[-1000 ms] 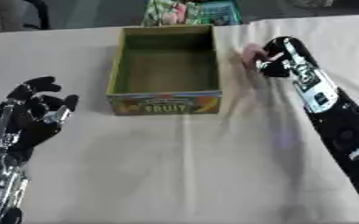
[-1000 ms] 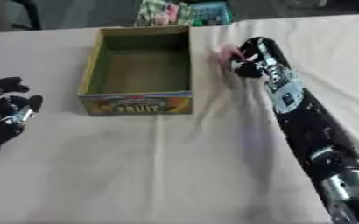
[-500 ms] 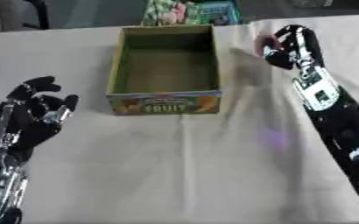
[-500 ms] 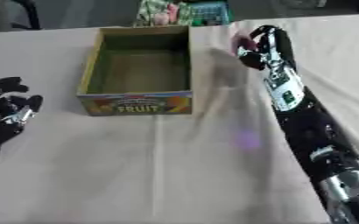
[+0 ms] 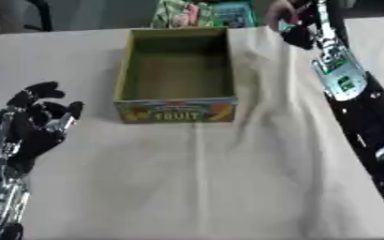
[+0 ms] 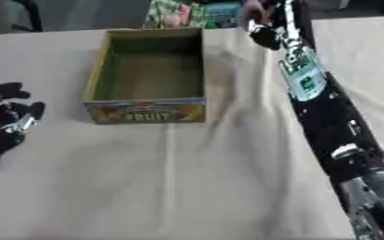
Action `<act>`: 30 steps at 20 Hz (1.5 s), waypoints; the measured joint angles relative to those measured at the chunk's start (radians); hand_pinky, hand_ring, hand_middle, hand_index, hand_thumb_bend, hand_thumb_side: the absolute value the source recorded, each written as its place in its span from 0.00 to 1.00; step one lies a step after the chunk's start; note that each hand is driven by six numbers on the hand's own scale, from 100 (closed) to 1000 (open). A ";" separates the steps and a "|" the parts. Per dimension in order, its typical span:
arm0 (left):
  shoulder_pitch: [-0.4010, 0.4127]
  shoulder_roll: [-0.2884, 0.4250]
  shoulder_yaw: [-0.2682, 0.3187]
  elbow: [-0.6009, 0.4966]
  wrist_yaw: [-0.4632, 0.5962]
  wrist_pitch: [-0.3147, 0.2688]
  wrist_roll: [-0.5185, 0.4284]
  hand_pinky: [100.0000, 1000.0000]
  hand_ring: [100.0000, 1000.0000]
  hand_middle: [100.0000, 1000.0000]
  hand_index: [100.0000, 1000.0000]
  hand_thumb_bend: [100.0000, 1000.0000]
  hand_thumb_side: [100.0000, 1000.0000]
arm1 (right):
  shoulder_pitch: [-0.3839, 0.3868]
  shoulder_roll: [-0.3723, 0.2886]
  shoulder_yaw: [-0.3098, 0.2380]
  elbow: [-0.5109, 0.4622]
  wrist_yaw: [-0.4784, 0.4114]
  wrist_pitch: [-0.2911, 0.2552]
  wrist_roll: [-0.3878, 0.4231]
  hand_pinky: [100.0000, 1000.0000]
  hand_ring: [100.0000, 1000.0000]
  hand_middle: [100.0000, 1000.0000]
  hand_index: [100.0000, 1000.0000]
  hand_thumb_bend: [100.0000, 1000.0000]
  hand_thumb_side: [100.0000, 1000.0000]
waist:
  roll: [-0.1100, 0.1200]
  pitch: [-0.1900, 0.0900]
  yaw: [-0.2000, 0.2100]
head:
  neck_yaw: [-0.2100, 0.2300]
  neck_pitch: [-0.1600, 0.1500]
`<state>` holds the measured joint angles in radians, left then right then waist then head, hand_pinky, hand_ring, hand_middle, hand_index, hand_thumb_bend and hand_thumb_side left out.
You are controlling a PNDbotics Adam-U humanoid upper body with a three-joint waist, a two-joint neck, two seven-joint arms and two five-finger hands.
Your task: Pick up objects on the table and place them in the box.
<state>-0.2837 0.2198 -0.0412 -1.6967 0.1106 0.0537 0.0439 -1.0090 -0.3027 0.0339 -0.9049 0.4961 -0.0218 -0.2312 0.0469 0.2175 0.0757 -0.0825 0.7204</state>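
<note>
An open cardboard box (image 5: 175, 114) with "FRUIT" on its front wall stands mid-table, and I see nothing inside it. My right arm stretches along the right side to the far edge. There my right hand (image 5: 299, 29) is raised beyond the box's far right corner, fingers curled round a small pink object (image 5: 279, 10). Most of that object is hidden by the hand. My left hand (image 5: 33, 125) rests open at the lower left, fingers up, well left of the box and holding nothing.
A blue basket and a patterned cloth with something pink lie past the box, beyond the table's far edge. A white cloth (image 5: 195, 187) with a few wrinkles covers the table between the box and the near edge.
My right hand has lifted, and the pink object has gone with it. The box and my left hand have stayed put.
</note>
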 measured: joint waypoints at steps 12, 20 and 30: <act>-0.003 0.000 -0.006 0.000 0.000 0.000 -0.008 0.52 0.48 0.56 0.71 0.42 0.00 | -0.043 0.136 0.091 0.081 0.182 -0.110 0.174 0.57 0.58 0.13 0.24 0.00 0.03 | -0.006 -0.002 0.021 | -0.024 0.000; -0.006 0.000 -0.009 0.000 0.000 0.000 -0.008 0.52 0.48 0.56 0.71 0.42 0.00 | -0.037 0.167 0.122 0.110 0.295 -0.192 0.308 0.77 0.85 0.78 0.87 0.07 0.26 | -0.007 -0.002 0.020 | -0.029 0.000; -0.006 0.000 -0.011 0.000 0.000 0.000 -0.008 0.52 0.48 0.56 0.71 0.42 0.00 | -0.037 0.135 0.104 0.062 0.312 -0.170 0.358 0.80 0.89 0.86 0.96 0.25 0.34 | -0.009 -0.005 0.006 | -0.026 -0.001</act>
<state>-0.2894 0.2194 -0.0524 -1.6967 0.1107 0.0539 0.0364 -1.0457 -0.1681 0.1380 -0.8429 0.8078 -0.1922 0.1267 0.0376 0.2129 0.0816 -0.1087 0.7191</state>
